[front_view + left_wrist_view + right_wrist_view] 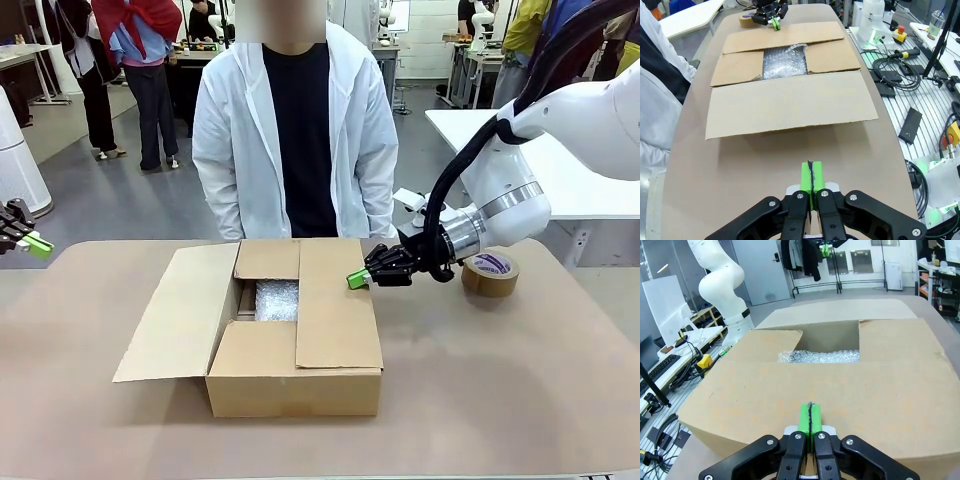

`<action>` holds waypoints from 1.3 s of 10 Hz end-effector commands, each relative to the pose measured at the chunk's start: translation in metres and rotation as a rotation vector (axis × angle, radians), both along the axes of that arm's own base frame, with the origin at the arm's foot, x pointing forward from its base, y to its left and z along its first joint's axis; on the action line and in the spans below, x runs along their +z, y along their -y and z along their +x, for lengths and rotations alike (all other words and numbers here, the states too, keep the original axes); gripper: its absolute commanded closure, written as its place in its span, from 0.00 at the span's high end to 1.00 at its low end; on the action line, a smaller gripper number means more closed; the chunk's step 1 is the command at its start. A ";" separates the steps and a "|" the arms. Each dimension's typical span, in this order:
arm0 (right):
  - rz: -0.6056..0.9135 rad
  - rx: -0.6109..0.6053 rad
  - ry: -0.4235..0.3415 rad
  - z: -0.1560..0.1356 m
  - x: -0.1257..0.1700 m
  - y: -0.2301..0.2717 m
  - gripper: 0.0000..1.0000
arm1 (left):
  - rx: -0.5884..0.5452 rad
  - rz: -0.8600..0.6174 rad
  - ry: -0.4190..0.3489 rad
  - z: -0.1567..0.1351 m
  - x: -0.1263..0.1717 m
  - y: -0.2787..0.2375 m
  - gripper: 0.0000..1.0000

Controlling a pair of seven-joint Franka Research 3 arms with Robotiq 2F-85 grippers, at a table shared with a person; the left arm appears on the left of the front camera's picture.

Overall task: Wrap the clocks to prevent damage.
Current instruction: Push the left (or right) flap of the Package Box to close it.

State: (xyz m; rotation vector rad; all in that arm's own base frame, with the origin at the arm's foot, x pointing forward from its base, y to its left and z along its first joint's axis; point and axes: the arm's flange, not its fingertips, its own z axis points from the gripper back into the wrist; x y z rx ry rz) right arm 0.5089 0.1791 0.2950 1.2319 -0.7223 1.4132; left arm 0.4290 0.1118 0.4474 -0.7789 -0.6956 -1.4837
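The wrapped clocks [277, 300] lie as a whitish bubble-wrap bundle inside the brown cardboard box [330, 320]; the bundle also shows through the gap between the flaps in the left wrist view [784, 63] and the right wrist view [820, 356]. Three flaps are folded in; the left flap [175, 315] lies open outward. My right gripper [358, 279] is shut, its green pads together at the right flap's far edge, right over that flap [810, 419]. My left gripper [38, 245] is shut, held off the table's left end [812, 179].
A person in a white coat [295, 130] stands at the far side behind the box. A brown tape roll [490, 273] lies on the table right of the box, behind my right arm. Bare tabletop [500, 380] spreads in front and to the right.
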 end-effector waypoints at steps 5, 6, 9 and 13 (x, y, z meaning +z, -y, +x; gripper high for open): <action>-0.022 -0.018 0.005 -0.002 -0.004 0.000 0.01 | 0.000 0.000 0.000 0.000 0.000 0.000 0.01; -0.022 -0.018 0.005 -0.002 -0.004 0.000 0.01 | -0.037 -0.020 -0.030 0.028 -0.006 0.005 0.01; -0.022 -0.018 0.005 -0.002 -0.004 0.000 0.01 | -0.020 -0.116 -0.039 0.037 -0.057 0.025 0.01; -0.022 -0.018 0.005 -0.002 -0.004 0.000 0.01 | -0.093 -0.070 -0.041 0.061 -0.108 0.053 0.01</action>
